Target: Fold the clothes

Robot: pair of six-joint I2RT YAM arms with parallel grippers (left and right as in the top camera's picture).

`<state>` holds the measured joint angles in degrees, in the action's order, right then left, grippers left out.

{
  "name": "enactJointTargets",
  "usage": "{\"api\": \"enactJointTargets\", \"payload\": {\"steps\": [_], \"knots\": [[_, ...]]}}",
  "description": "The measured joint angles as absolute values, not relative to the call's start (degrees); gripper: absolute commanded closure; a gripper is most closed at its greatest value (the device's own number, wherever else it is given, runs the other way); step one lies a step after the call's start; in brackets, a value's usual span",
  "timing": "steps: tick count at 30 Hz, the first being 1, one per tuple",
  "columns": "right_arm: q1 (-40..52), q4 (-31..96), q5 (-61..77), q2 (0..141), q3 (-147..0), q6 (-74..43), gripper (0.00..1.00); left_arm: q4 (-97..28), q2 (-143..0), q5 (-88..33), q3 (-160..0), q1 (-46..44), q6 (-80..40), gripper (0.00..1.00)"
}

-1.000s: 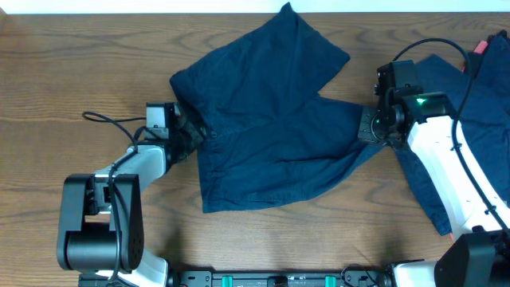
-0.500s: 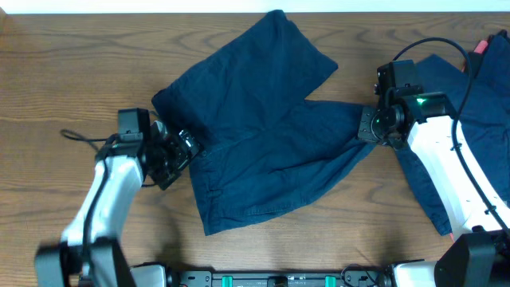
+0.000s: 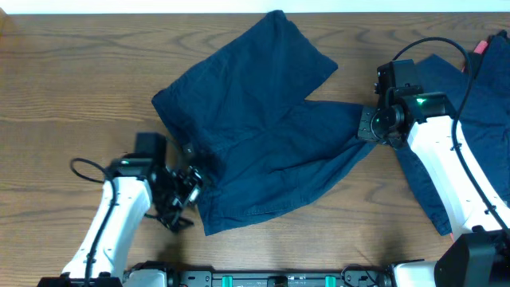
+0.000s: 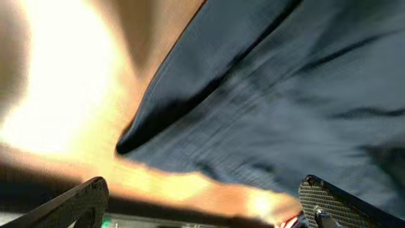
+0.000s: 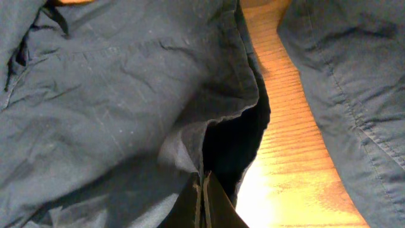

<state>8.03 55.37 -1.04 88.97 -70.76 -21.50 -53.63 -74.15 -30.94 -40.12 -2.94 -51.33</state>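
Pinching the navy garment (image 3: pixel 263 119) at its right edge is the right claw (image 3: pixel 364 127), while the left claw (image 3: pixel 187 198) is gaping wide beside its near-left corner.

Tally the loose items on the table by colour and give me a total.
Dark navy: 2, the centre garment and the right-edge garment, which is partly out of frame
Red-pink: 1, the small red-pink object at the far right corner
Total: 3
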Motion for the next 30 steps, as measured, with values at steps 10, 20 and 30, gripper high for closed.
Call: {"api": "enactJointTargets", "payload": {"steps": [10, 20, 30], "knots": [[8.03, 55.37, -1.02, 88.99, -70.76, -21.50, 0.99, -49.50, -74.15, -27.33, -39.09, -15.75, -66.43, 0.02], [8.03, 55.40, -1.04, 88.99, -70.76, -21.45, 0.99, -43.66, -74.15, -24.71, -31.92, -17.72, -77.41, 0.01], [8.03, 55.42, -1.04, 88.99, -70.76, -21.45, 0.99, -35.75, -73.91, -21.87, -27.59, -17.74, -82.50, 0.45]]}}
